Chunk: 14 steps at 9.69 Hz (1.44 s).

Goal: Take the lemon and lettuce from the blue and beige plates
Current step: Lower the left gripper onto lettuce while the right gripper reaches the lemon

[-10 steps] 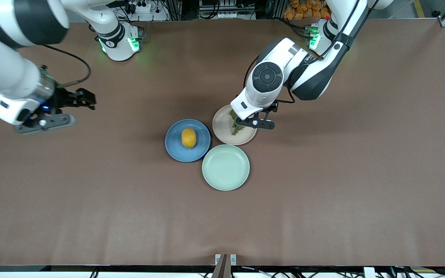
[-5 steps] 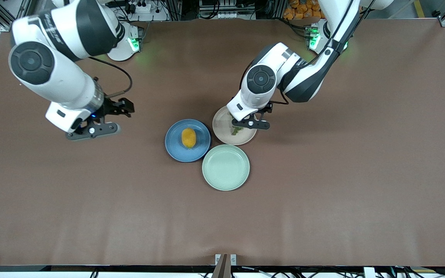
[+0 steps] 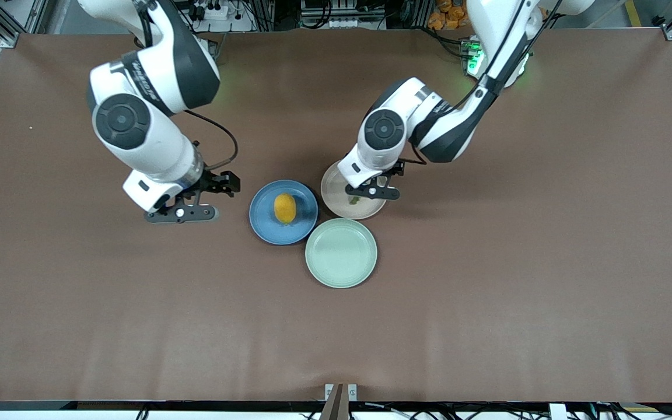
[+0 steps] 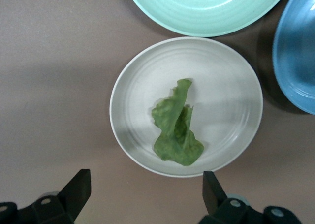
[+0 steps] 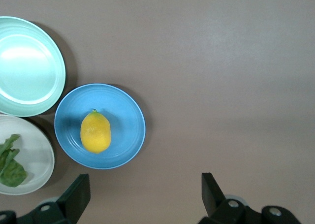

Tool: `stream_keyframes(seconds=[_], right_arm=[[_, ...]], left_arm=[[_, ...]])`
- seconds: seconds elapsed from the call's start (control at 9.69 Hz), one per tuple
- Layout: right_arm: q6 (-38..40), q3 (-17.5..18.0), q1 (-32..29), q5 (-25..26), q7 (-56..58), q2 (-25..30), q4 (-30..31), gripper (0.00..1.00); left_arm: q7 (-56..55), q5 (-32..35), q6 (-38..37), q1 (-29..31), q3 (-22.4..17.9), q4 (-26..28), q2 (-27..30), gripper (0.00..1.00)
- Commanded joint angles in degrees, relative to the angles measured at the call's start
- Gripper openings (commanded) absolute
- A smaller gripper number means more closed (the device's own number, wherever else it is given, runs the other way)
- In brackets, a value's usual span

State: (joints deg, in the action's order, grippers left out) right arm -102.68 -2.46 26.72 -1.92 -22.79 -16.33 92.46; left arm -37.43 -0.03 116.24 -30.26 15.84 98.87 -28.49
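Note:
The lemon [image 3: 284, 208] lies on the blue plate [image 3: 266, 226]. The lettuce [image 3: 354, 200] lies on the beige plate [image 3: 332, 184], mostly hidden under my left hand. My left gripper [image 3: 371, 191] is open and empty, well above the beige plate's edge. In the left wrist view its fingers [image 4: 78, 185] straddle the plate's rim [image 4: 129, 86], just short of the lettuce [image 4: 176, 130]. My right gripper [image 3: 183, 210] is open and empty over bare table beside the blue plate, toward the right arm's end. The right wrist view shows the lemon [image 5: 95, 131] on the blue plate [image 5: 125, 111], with the gripper [image 5: 142, 193] short of it.
An empty mint-green plate [image 3: 340, 252] touches the blue and beige plates and lies nearer the front camera. It also shows in the left wrist view [image 4: 206, 7] and the right wrist view [image 5: 24, 66]. Brown table surrounds the plates.
My right arm has swung in from the right arm's end of the table to just beside the blue plate. My left gripper has shifted slightly over the beige plate and covers more lettuce.

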Motion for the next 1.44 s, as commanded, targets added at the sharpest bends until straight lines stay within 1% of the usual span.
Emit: stream_keyframes(seconds=[0.0, 0.1, 0.41, 0.62, 0.93, 1.13, 1.34], right_arm=[[-3.39, -0.35, 1.75, -0.71, -5.23, -2.64, 0.44, 1.0], [-5.75, -0.35, 2.19, -0.71, -6.55, -3.01, 1.49, 1.0], [-16.03, -0.35, 3.86, -0.71, -7.97, -3.1, 9.3, 1.0], [-18.08, -0.35, 5.53, -0.71, -10.08, -5.02, 10.02, 1.0], [-20.62, -0.35, 7.73, -0.71, -11.91, -8.97, 10.02, 1.0], [-21.42, -0.35, 9.05, -0.71, -12.46, -10.21, 10.02, 1.0], [-23.96, -0.35, 10.45, -0.71, -15.78, -11.96, 10.11, 1.0]], left_arm=[[-4.05, 2.75, 2.66, -1.81, -0.2, -0.43, -2.26, 1.0], [-4.93, 2.75, 3.72, -2.08, -0.29, -0.6, -3.06, 1.0], [-7.3, 2.67, 6.79, -2.43, -0.2, -0.69, -5.6, 1.0], [-8.62, 2.75, 8.29, -2.96, -0.29, -0.78, -6.93, 1.0], [-8.72, 2.75, 8.39, -3.14, -0.29, -0.78, -8.51, 1.0], [-8.89, 5.46, 8.47, -4.1, -0.37, -0.78, -10.27, 1.0], [-9.24, 5.65, 8.74, -4.1, -0.37, -0.87, -10.27, 1.0]])
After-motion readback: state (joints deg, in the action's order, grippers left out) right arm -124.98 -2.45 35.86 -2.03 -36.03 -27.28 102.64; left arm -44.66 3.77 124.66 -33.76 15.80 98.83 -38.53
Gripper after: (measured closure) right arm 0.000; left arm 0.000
